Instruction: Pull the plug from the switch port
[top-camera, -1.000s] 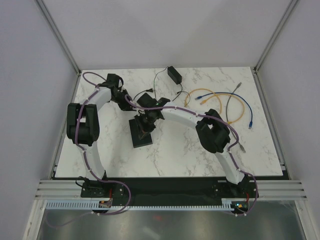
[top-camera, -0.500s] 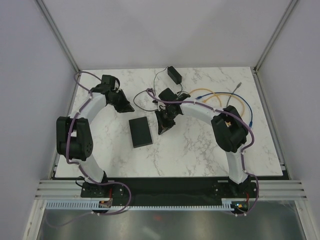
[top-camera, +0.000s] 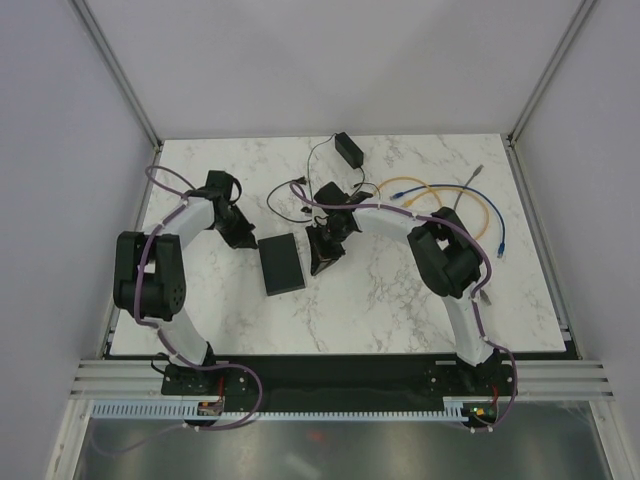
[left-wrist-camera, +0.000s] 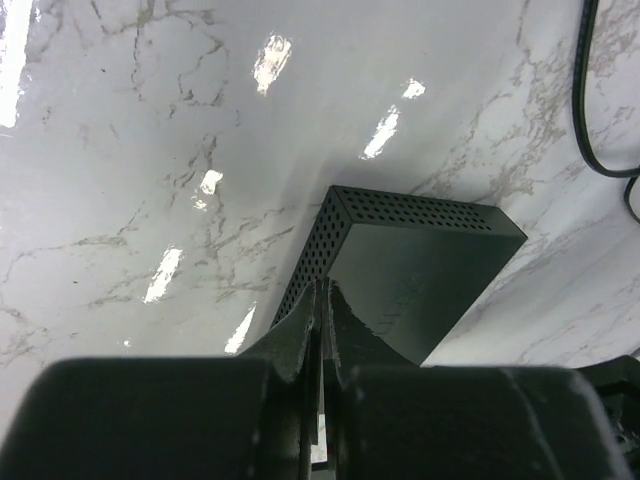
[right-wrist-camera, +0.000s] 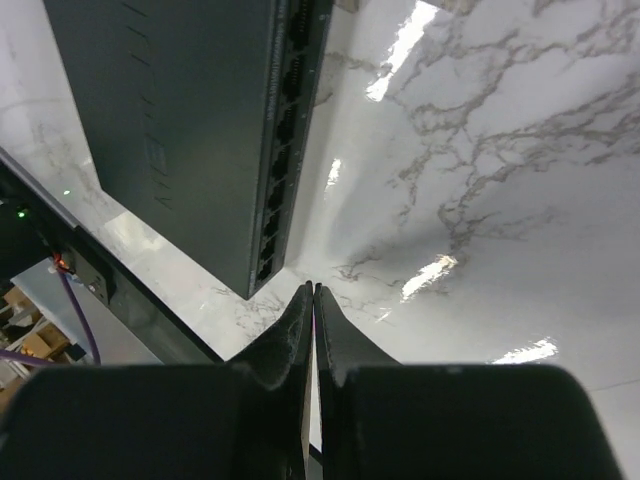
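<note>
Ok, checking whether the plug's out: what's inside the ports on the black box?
The port row on the black box shows only dark openings, no plug or cable. Its far end is cut off.

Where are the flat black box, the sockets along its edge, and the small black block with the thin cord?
Flat black box (top-camera: 282, 264): overhead view, centre of its top.
Sockets (right-wrist-camera: 283, 140): right wrist view, midway along the box's edge.
Small black block (top-camera: 349, 148): overhead view, centre of its body.

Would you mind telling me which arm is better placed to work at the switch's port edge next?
Right, probably: the right gripper sits shut beside the port row of the switch, while the left gripper faces its perforated side.
</note>
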